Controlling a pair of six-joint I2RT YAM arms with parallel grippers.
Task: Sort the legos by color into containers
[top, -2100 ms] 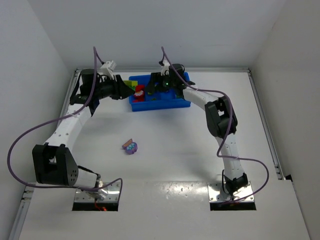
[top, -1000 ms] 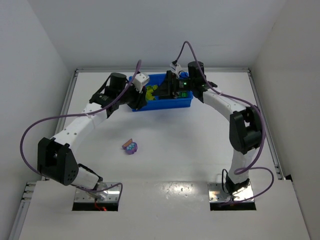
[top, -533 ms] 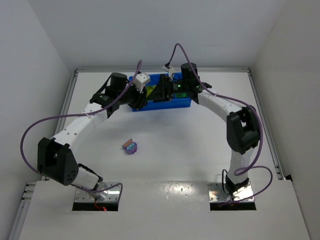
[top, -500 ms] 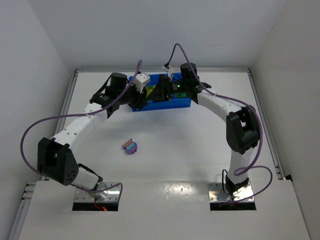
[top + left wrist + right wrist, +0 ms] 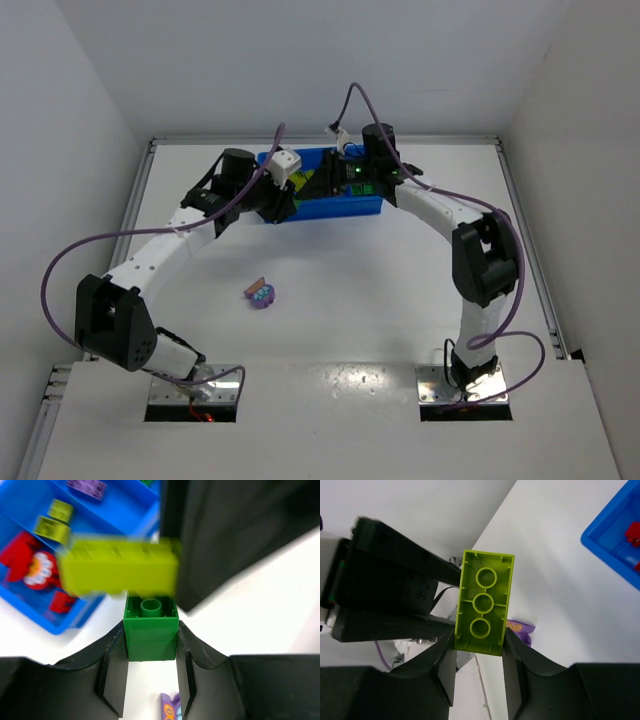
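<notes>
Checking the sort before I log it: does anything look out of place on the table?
Yes: a purple lego cluster lies alone on the table, well short of the blue tray, unsorted. Nothing looks spilled or damaged.

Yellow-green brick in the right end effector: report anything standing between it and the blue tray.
Nothing visible does. The yellow-green brick hangs beside the open blue tray. Only the green brick in the left end effector is near it.
</notes>
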